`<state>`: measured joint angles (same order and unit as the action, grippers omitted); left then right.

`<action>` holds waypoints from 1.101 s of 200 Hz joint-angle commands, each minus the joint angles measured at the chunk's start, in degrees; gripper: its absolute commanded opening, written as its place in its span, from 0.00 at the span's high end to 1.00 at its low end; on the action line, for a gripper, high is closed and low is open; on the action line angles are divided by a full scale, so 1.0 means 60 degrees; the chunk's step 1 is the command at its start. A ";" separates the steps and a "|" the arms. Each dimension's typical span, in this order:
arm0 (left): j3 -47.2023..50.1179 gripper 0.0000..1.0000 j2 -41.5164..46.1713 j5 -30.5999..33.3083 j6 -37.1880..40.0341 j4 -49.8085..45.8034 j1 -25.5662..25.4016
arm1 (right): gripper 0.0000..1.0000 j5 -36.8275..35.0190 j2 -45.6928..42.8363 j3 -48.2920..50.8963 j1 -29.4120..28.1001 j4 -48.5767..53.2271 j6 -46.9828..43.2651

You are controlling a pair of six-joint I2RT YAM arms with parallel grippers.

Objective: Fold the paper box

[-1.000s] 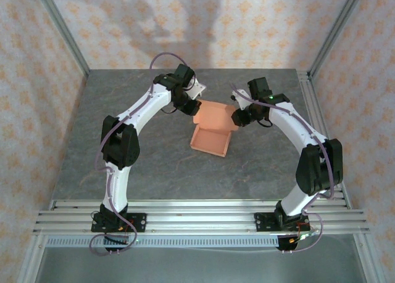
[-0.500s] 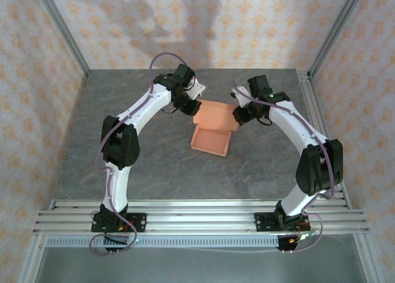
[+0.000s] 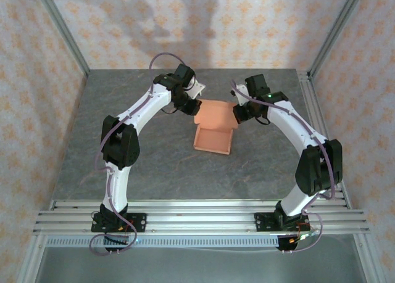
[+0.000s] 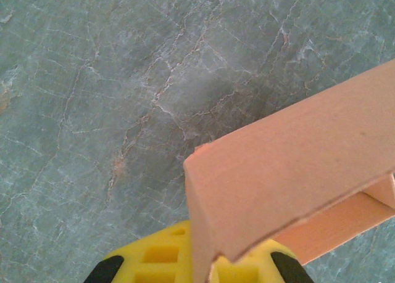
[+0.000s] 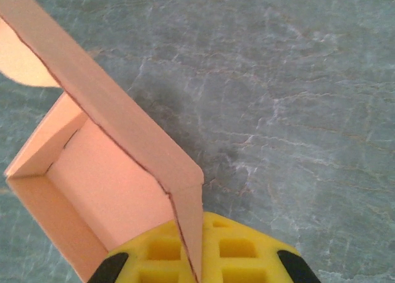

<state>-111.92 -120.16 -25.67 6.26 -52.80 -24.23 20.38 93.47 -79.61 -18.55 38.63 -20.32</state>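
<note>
At frame centre on the worktop (image 3: pixel 154 166), the paper box (image 3: pixel 213 134) already has its tray walls standing. The left gripper (image 3: pixel 196 108) and right gripper (image 3: pixel 238 113) each pinch a corner of the raised lid; closing and tucking it likely remain.

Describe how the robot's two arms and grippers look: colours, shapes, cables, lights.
The left arm and right arm have white tubular links, black joint housings and black bases. A thin lilac cable loops along each. A green light glows on the right arm. The left gripper and right gripper have yellow fingers with square recesses and black corners.
</note>
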 commanded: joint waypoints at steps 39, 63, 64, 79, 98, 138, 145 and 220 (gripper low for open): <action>0.0099 1.00 0.0013 0.1224 -0.2247 0.1050 0.0003 | 1.00 -0.3181 -0.0283 0.0189 -0.0918 -0.1547 0.3092; -0.0404 1.00 -0.0385 0.1233 -0.2756 0.0941 -0.0061 | 1.00 -0.4023 -0.0302 0.0472 -0.1201 -0.2447 0.4097; -0.0433 1.00 -0.0404 0.1247 -0.2764 0.0922 -0.0062 | 1.00 -0.4076 -0.0301 0.0484 -0.1209 -0.2480 0.4130; -0.0580 1.00 -0.0538 0.1543 -0.3019 0.0978 -0.0164 | 1.00 -0.4538 -0.0341 0.0729 -0.1360 -0.3137 0.4464; -0.0607 1.00 -0.0606 0.1755 -0.3506 0.1244 -0.0189 | 1.00 -0.4931 -0.0341 0.1123 -0.1372 -0.3992 0.5051; -0.0697 1.00 -0.0649 0.2050 -0.4146 0.1575 -0.0299 | 1.00 -0.5464 -0.0297 0.2129 -0.1602 -0.6033 0.5752; -0.0602 1.00 -0.0569 0.2153 -0.4251 0.1719 -0.0341 | 1.00 -0.5491 -0.0297 0.2352 -0.1610 -0.6493 0.5840; 0.0658 1.00 -0.0041 0.3203 -0.4647 0.3194 -0.0780 | 1.00 -0.5698 -0.0332 0.3923 -0.1734 -0.9232 0.5874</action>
<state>-110.59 -123.81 -9.93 -18.61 -36.42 -28.23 -10.41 93.17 -58.13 -28.25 -6.72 14.20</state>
